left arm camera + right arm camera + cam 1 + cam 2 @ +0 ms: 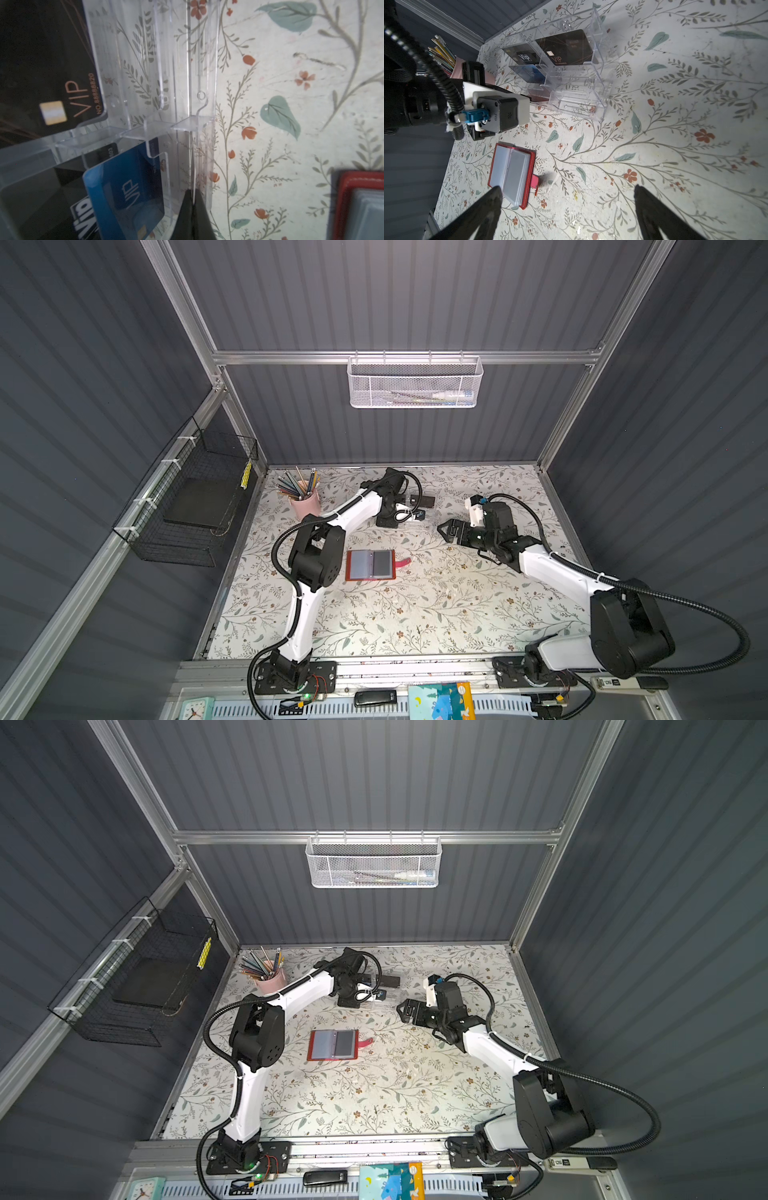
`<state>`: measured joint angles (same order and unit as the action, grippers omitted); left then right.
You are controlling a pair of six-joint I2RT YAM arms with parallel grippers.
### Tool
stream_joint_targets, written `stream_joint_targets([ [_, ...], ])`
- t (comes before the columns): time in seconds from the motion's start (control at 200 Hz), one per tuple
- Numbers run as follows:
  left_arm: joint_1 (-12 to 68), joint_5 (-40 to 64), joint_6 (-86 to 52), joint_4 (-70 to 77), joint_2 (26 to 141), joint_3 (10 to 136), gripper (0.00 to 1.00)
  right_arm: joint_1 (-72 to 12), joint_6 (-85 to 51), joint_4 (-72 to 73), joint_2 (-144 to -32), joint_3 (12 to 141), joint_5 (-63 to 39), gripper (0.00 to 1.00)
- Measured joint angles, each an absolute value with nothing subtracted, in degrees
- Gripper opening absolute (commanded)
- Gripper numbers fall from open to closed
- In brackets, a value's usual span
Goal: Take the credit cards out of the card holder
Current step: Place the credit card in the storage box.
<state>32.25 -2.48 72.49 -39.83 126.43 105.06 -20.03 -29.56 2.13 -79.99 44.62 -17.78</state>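
The card holder [371, 565], red, lies open and flat at mid-bench [415, 614], slightly toward the left edge, grey sleeves [362, 564] up and pink strap [402, 562] splayed out, presumably so the sleeves can be reached; whether any holds a card I cannot tell. Near the far edge a clear box [591, 87] keeps two black cards [52, 62] and a blue card [124, 187], likely the drop-off; the left claw [192, 199] is pressed together at its thin wall, while the right claw [448, 531] hangs spread beside it, probably free for the next pull.
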Motion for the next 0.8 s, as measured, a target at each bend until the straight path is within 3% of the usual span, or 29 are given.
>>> stream_joint_targets([
  [0.25,32.62,-3.44,72.51,-39.55,126.43,105.06,0.17,-20.03,-29.56,2.2,-79.99,44.4,-17.8,0.99],
  [0.41,32.73,-3.7,72.49,-39.16,126.43,105.06,0.16,-20.03,-29.56,2.17,-79.99,44.34,-17.8,0.99],
  [0.595,32.73,-4.51,72.6,-39.13,126.43,105.06,0.1,-20.03,-29.56,2.15,-79.96,44.25,-17.78,0.99],
  [0.8,32.93,-5.39,73.03,-38.72,126.43,104.99,0.13,-20.03,-29.56,2.17,-79.96,44.25,-17.8,0.99],
])
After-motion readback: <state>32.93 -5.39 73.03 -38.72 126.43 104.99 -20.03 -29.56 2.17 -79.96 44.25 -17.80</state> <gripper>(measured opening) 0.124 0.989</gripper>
